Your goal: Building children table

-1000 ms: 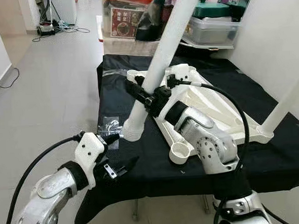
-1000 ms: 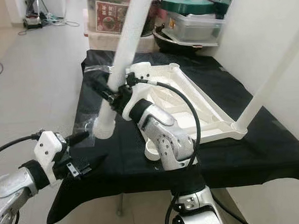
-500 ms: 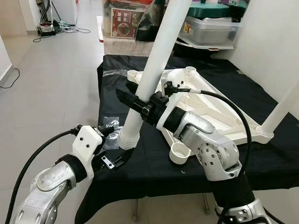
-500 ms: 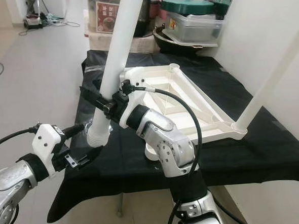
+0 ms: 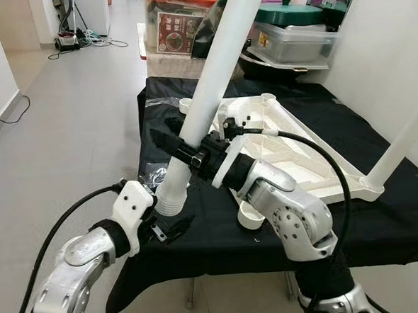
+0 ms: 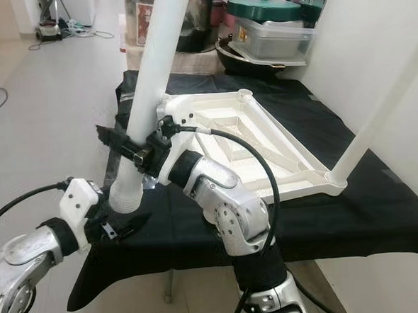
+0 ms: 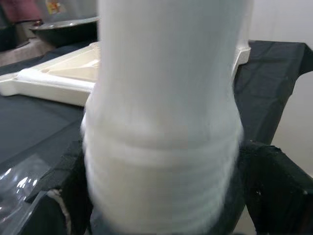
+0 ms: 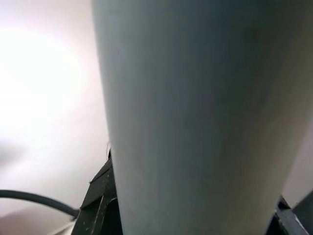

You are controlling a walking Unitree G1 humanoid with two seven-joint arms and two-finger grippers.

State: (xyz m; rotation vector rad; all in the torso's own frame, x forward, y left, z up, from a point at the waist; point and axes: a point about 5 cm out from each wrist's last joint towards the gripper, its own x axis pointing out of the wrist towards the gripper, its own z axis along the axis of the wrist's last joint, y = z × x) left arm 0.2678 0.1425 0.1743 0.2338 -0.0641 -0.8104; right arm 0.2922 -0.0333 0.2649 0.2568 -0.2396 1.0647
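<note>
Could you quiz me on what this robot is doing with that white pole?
1. True or false: the right gripper is clamped on the white table leg.
2. Where is the left gripper? A) at the leg's ribbed lower end B) on the tabletop's rim C) hanging idle by the floor
3. Fill in: the upside-down white tabletop lies on a ____ cloth.

Key: 1 true; 2 A; 3 black.
</note>
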